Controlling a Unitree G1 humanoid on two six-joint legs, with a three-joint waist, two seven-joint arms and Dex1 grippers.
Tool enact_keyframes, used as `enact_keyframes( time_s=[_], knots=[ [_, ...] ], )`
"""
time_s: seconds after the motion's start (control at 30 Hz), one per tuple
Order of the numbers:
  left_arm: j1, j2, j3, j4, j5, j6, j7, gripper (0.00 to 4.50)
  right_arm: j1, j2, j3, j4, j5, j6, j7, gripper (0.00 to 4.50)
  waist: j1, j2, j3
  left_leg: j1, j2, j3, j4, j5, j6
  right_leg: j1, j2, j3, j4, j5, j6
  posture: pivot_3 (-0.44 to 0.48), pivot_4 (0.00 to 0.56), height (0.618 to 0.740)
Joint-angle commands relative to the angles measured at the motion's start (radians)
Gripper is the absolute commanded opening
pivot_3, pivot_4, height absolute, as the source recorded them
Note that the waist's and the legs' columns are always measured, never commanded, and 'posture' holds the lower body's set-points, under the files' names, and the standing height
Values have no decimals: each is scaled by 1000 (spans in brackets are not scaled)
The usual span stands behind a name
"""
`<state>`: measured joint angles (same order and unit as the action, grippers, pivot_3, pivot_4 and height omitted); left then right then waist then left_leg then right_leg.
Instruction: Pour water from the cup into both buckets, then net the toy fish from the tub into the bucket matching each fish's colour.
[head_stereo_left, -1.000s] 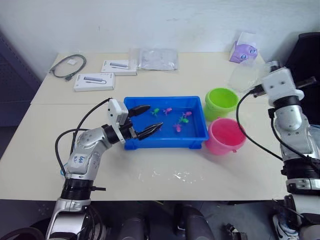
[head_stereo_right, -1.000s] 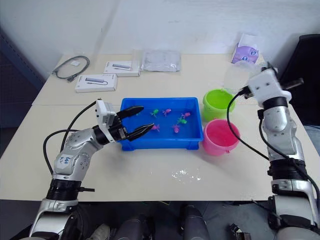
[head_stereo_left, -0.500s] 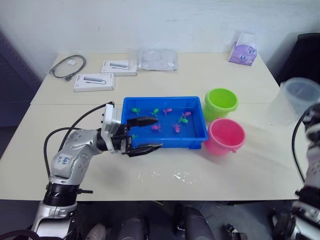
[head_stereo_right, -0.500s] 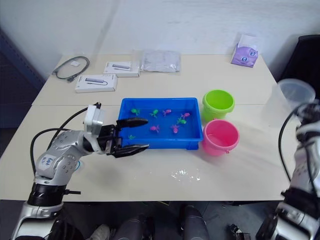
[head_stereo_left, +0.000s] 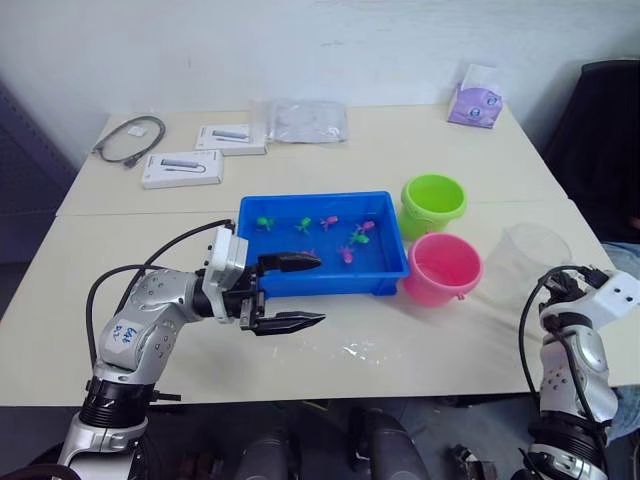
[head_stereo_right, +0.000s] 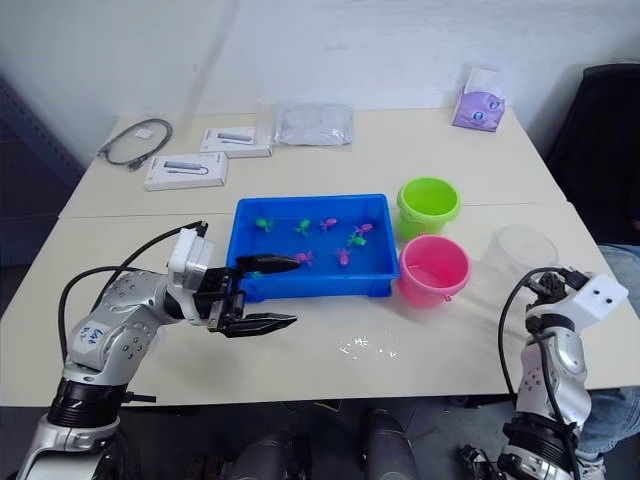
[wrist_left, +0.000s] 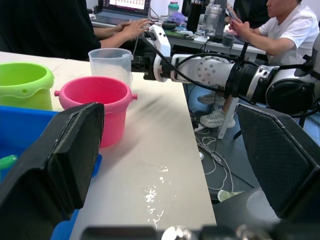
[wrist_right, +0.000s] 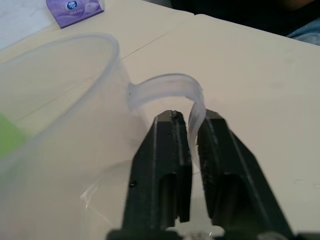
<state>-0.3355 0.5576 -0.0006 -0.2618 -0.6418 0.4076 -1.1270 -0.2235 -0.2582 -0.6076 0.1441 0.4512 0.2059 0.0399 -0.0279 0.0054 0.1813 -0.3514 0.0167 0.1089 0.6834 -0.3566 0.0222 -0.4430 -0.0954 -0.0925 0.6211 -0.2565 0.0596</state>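
A: The clear see-through plastic measuring cup (head_stereo_right: 520, 252) has come down from mid-air over the last second; it is now sitting low at the right edge of the pale table (head_stereo_right: 420, 350), just beside the round pink plastic bucket (head_stereo_right: 433, 271). The left gripper (head_stereo_right: 268, 293) has backed out of the shallow bright blue rectangular tub (head_stereo_right: 312, 282) toward the table's front.

B: Is the right gripper (wrist_right: 192, 137) holding on?

A: Yes, its black fingers (wrist_right: 165, 155) are pinching the cup's thin curved handle, nearly closed on it. The left one is hanging wide apart with nothing between its fingers.

B: So how should the set-down go?

A: I'd judge the cup needs its base flat before the fingers part; that handle is thin, flexible and slick, and the cup is light and easy to tip.

B: And around it?

A: The lime green round bucket (head_stereo_right: 428, 205) is standing behind the pink one, both smooth and glossy. Tiny green and pink plastic fish (head_stereo_right: 343, 244) are lying scattered in the tub. A small puddle (head_stereo_right: 365, 347) is glinting on the table.
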Motion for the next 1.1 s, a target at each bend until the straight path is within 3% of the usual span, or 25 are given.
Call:
enact_keyframes(
  time_s=[0.03, 0.17, 0.2, 0.4, 0.5, 0.63, 0.7, 0.77, 0.83, 0.93, 1.1],
  knots=[
    [26, 19, 24, -36, -23, 15, 4, 4500, 44, 7, -9, -68, 22, -5, -4, 2452, 0, 0, 0, 0, 0, 0, 0, 0, 0, 0, 0, 0, 0, 0, 0, 0, 150, 740],
    [40, 33, 50, -39, -26, 23, 23, 4500, 163, 10, -3, -226, 47, 79, -28, 4316, 5, 0, 0, -1, 0, -1, 0, 0, 0, 0, -1, 0, -1, 0, 0, 0, 150, 740],
    [58, 45, 60, -39, -23, 21, 17, 4500, 204, 14, -6, -281, 62, 109, -34, 4437, 4, 0, 0, -1, 0, -1, 0, 0, 0, 0, -1, 0, -1, 0, 0, 0, 150, 740],
    [148, 94, 138, -23, -14, 6, 30, 4500, 492, -18, -6, -590, 144, 237, 43, 4437, 2, 0, 0, 0, 0, -1, -2, -1, 0, 0, -1, 0, -1, -1, -1, 0, 150, 740],
    [185, 120, 208, 9, -26, 22, 47, 4500, 585, -54, -33, -682, 175, 193, 142, 4437, 0, 0, 0, 0, 0, -1, -1, -2, 1, 0, -1, 0, -1, 0, -1, 0, 150, 740],
    [316, 94, 366, 61, 28, -101, 125, 4500, 705, -194, -21, -775, 150, 1, 494, 4437, -2, 0, -1, 1, 1, 2, -2, -5, 2, 0, 0, 2, -1, -1, -1, 0, 150, 740],
    [399, 117, 442, 70, 63, -153, 130, 4500, 736, -252, 1, -789, 135, -79, 631, 4437, -2, -7, -1, 2, 2, 3, -3, -6, 3, 0, 1, 2, -1, -1, -1, 0, 150, 740],
    [431, 114, 519, 114, 88, -204, 179, 4500, 742, -297, 41, -779, 104, -161, 740, 4437, 3, -15, -1, 4, 3, 3, -3, -6, 1, 0, 2, 1, -2, -1, -2, 0, 150, 740],
    [467, 83, 625, 190, 143, -304, 283, 4500, 714, -331, 92, -775, 208, -163, 873, 4437, 11, -19, -2, 4, 3, 2, -2, -8, 5, 0, 2, 1, -2, -1, -2, 0, 150, 740],
    [604, 11, 758, 251, 224, -403, 422, 4500, 617, -381, 168, -761, 225, -191, 975, 4437, 10, -19, -2, 7, 3, 3, -2, -12, 8, 2, 0, 1, -3, -1, -2, 0, 150, 740],
    [799, -109, 891, 233, 179, -359, 544, 4500, 487, -402, 272, -728, 217, -211, 1053, 4437, 13, -24, -2, 8, 5, 5, -2, -17, 8, 4, -1, 1, -9, -2, -2, 0, 150, 740]
  ],
)
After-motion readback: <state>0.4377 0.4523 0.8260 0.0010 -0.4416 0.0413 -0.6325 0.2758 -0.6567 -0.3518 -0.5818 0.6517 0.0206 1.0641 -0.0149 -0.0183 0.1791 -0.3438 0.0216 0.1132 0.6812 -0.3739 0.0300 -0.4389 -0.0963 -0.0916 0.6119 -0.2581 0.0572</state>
